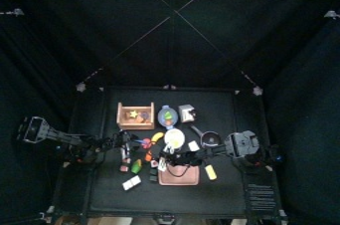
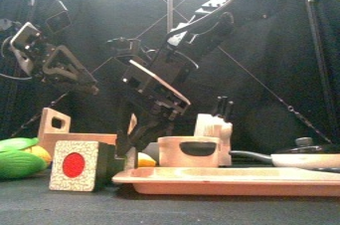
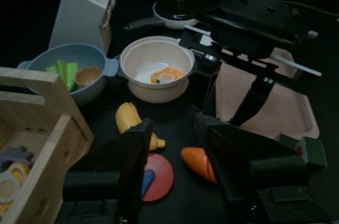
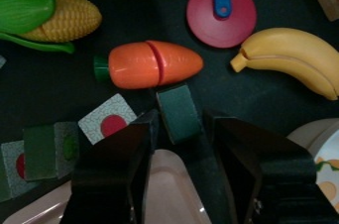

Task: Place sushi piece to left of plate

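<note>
The sushi piece [image 2: 76, 164], a white block with a red dot and dark green sides, stands on the table to the left of the pink plate [image 2: 226, 177]. In the right wrist view it [image 4: 109, 121] lies just beside one jaw. My right gripper [image 4: 179, 129] reaches across the plate's left end, low over the table, jaws spread. A narrow dark green block [image 4: 175, 112] sits between their tips; I cannot tell whether they touch it. My left gripper [image 3: 179, 144] is open and empty above the blue handle of a red disc, facing the right arm and the plate [image 3: 284, 109].
A corn cob [image 4: 47, 12], carrot [image 4: 153, 62], banana [image 4: 294, 57] and red disc with a blue handle [image 4: 221, 12] lie around the right gripper. A white bowl [image 3: 159, 67], blue bowl [image 3: 73, 69] and wooden crate [image 3: 34, 139] stand behind. A pan [image 2: 299, 154] stands at the right.
</note>
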You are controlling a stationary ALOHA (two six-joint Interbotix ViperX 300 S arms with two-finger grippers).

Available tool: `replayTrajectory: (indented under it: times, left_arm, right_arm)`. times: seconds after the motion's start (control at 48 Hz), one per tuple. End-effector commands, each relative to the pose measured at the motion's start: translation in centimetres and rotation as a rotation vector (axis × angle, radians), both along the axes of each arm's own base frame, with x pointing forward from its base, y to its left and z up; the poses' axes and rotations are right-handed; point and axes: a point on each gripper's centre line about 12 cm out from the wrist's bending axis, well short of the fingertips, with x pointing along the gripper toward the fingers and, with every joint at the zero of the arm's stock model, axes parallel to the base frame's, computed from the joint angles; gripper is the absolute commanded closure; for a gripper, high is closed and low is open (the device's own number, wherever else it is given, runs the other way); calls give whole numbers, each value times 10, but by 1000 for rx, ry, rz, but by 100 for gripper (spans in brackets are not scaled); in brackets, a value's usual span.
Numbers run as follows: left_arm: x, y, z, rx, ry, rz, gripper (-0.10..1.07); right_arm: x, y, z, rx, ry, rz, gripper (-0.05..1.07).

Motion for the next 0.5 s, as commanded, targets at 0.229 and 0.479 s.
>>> replayTrajectory:
  times: [0.229,0.479]
  left_arm:
    - [2,0,3,2,-12,1,18]
    - [2,0,4,2,-13,1,18]
  right_arm:
    - [8,-1,33,11,-81,-2,19]
    - [9,-1,40,12,-96,-2,19]
